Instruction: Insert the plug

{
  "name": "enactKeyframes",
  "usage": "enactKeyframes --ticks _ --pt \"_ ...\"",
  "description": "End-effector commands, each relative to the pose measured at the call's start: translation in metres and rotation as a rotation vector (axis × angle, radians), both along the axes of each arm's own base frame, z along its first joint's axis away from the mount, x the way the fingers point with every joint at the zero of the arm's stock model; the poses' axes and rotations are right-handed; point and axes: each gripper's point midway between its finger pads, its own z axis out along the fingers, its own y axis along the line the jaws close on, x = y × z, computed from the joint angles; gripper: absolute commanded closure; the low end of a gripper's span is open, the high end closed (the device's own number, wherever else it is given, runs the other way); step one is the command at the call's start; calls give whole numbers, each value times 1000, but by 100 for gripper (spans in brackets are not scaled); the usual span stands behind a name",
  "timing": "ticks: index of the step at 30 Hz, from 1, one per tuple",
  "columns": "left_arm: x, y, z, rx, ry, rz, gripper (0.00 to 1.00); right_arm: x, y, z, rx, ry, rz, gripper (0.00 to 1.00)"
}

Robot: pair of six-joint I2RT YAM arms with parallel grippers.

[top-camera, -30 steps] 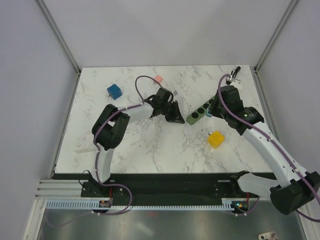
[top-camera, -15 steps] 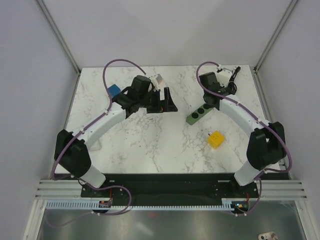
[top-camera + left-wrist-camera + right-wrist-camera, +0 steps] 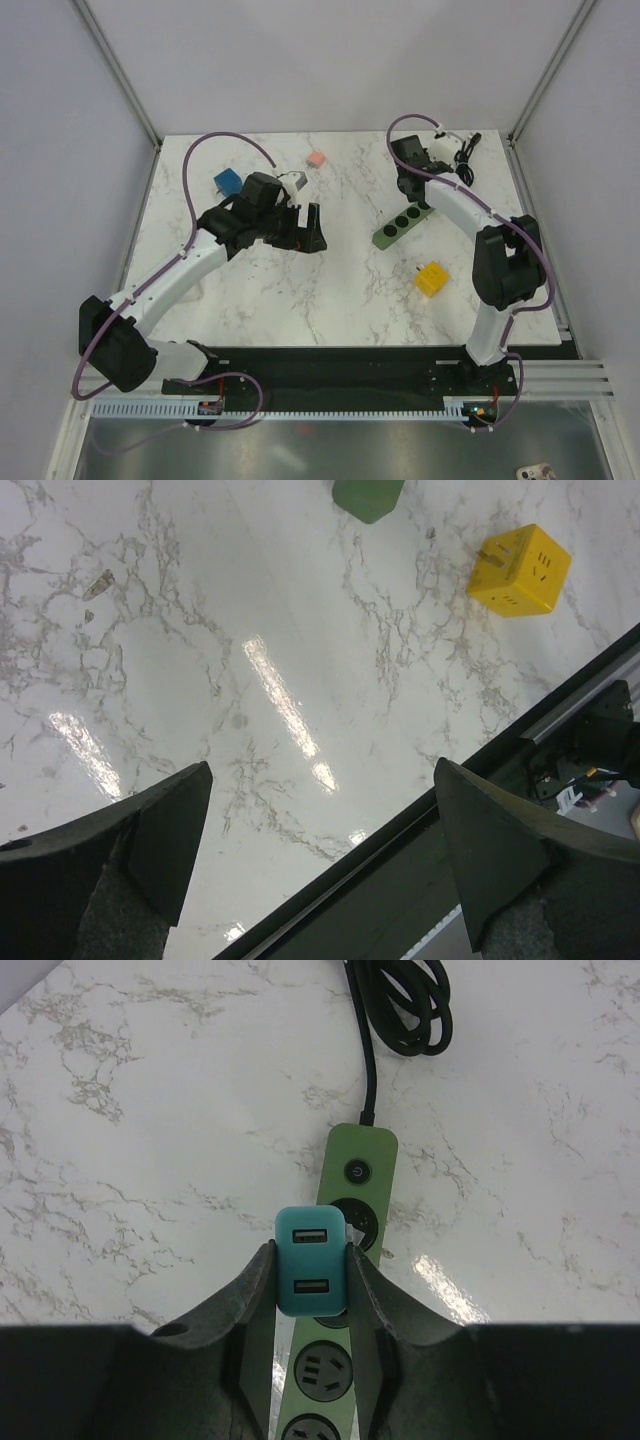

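A teal plug [image 3: 312,1260] with two USB ports sits between the fingers of my right gripper [image 3: 310,1252], which is shut on it. It is held above the green power strip [image 3: 355,1175], a little to the side of the socket just below the strip's switch. It is not seated. From above, the right gripper [image 3: 418,200] is at the far end of the power strip [image 3: 395,228]. My left gripper [image 3: 310,228] stands wide open and empty left of the strip, above bare marble [image 3: 325,820].
A yellow cube [image 3: 432,278] lies near the strip's near end and shows in the left wrist view as the yellow cube [image 3: 520,570]. A blue cube [image 3: 228,182] and a pink cube [image 3: 316,158] sit at the back left. The strip's black cable [image 3: 405,1010] is coiled at the back right.
My left gripper has opened wide and drawn back to the left, away from the strip's near end. The right gripper still holds the plug over the strip.
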Motion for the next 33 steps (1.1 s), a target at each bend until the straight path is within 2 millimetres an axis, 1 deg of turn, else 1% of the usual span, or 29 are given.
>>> enactKeyframes --ticks 1,6,8,11,14,24,33 --pt "1 6 -3 45 -44 -34 0 9 -14 15 -1 -63 -91 100" --pt "2 10 -3 58 -59 -20 0 13 -22 3 -3 -38 -105 100" --pt "2 10 -2 55 -58 -22 0 13 -22 -7 1 -17 -103 100" --pt "3 9 -6 61 -48 -24 0 15 -20 -17 8 0 -98 100" --pt "3 9 -11 72 -34 -22 0 13 -22 -27 10 13 -117 100" --pt "4 12 -10 77 -43 -11 0 11 -24 -45 35 43 -135 100" --pt "5 13 -9 80 -48 -2 0 8 -21 -61 61 69 -136 100"
